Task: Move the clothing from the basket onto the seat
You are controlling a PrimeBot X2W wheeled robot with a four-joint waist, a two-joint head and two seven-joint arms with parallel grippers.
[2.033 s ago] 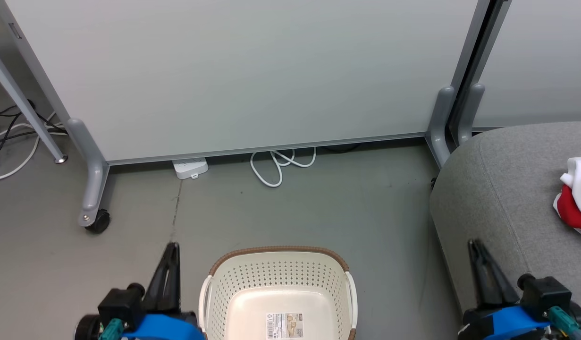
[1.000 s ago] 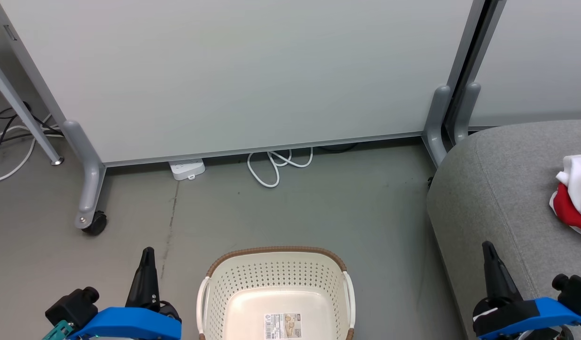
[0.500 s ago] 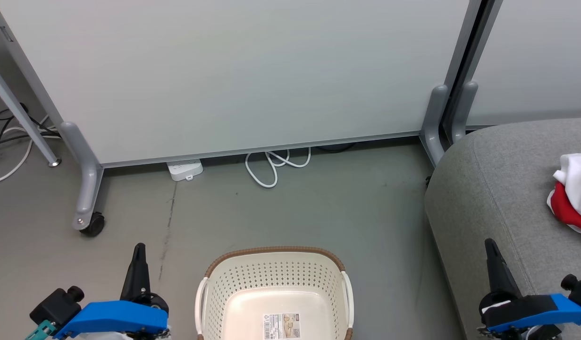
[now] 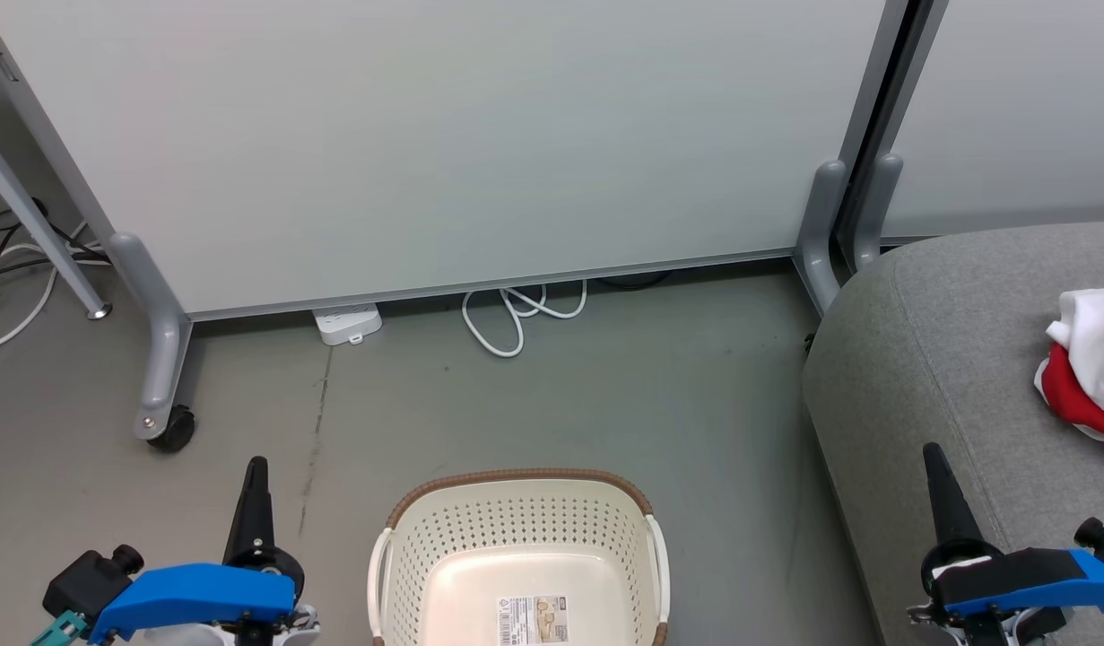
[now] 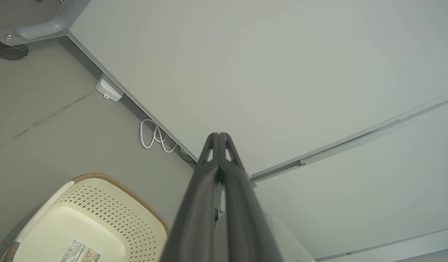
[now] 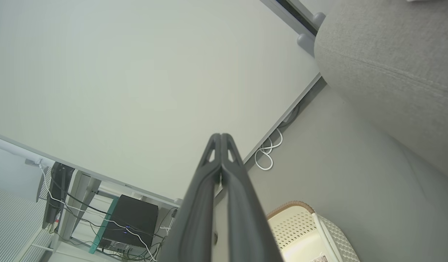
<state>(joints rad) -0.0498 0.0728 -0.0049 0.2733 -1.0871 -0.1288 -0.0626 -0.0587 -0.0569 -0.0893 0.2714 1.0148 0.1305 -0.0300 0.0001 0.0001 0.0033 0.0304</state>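
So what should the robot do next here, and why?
Probably nothing more than lowering both hands to rest. What shows of the basket looks empty, with its bare bottom and label sticker in sight, and the red and white clothing lies on the seat. The left hand and right hand are shut and hold nothing, so the job seems done.

At bottom centre the basket (image 4: 516, 525) is smooth, perforated cream plastic with a brown woven-look rim; at right the seat (image 4: 946, 359) — matt, coarse grey woven cloth — carries soft red-and-white clothing (image 4: 1085, 368). The floor (image 4: 650, 404) is matt grey.
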